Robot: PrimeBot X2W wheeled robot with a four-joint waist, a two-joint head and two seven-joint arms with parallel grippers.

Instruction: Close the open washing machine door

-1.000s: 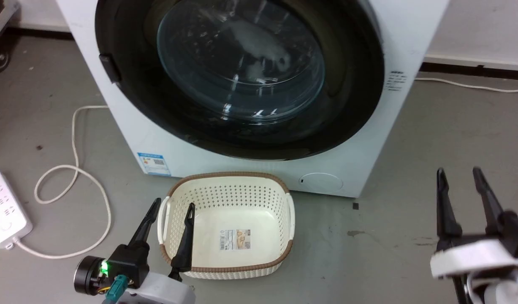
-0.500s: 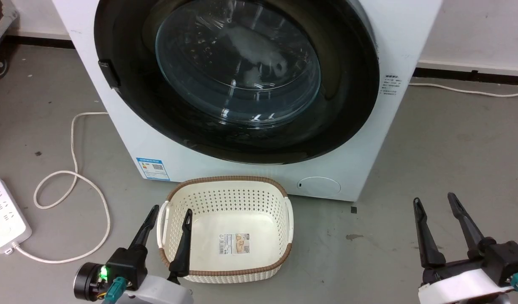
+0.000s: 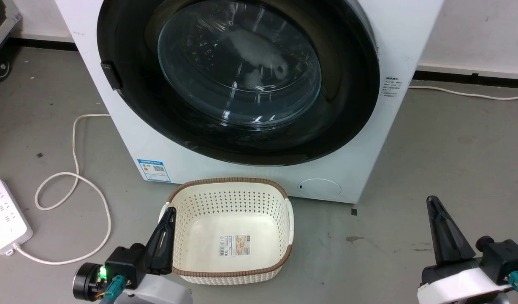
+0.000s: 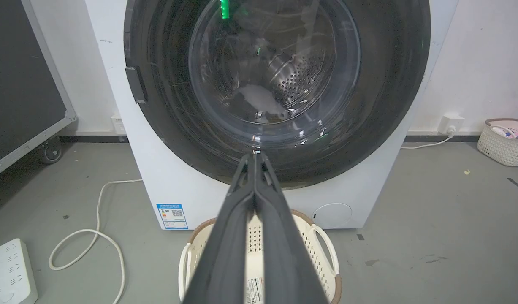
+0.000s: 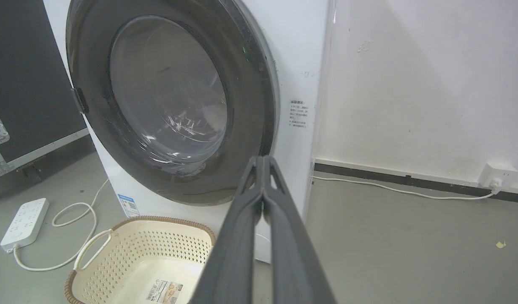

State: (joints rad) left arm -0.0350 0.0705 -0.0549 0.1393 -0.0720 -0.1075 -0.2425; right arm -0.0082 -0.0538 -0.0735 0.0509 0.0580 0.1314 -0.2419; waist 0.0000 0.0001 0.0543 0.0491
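Observation:
The white washing machine (image 3: 360, 169) (image 4: 157, 177) (image 5: 292, 76) stands ahead of me. Its round black-framed door (image 3: 237, 80) (image 4: 275, 84) (image 5: 170, 101) lies flat against the machine's front, the glass bowl showing the steel drum behind it. A dark latch tab (image 3: 111, 76) sits on the door's left rim. My left gripper (image 3: 169, 211) (image 4: 255, 156) is shut with nothing in it, low at the left over the basket's near corner. My right gripper (image 3: 432, 200) (image 5: 263, 159) is shut and empty, low at the right above the bare floor. Both are well back from the door.
A cream perforated basket (image 3: 280, 257) (image 5: 115, 236) sits on the floor right before the machine. A white power strip (image 3: 3, 219) and looped cable (image 3: 73, 177) lie at the left. A black wheeled case (image 4: 26, 80) stands left; another basket (image 4: 503, 139) far right by the wall.
Both grippers have gone from open to shut. The right gripper dropped lower in the head view. The door has stayed flat against the machine.

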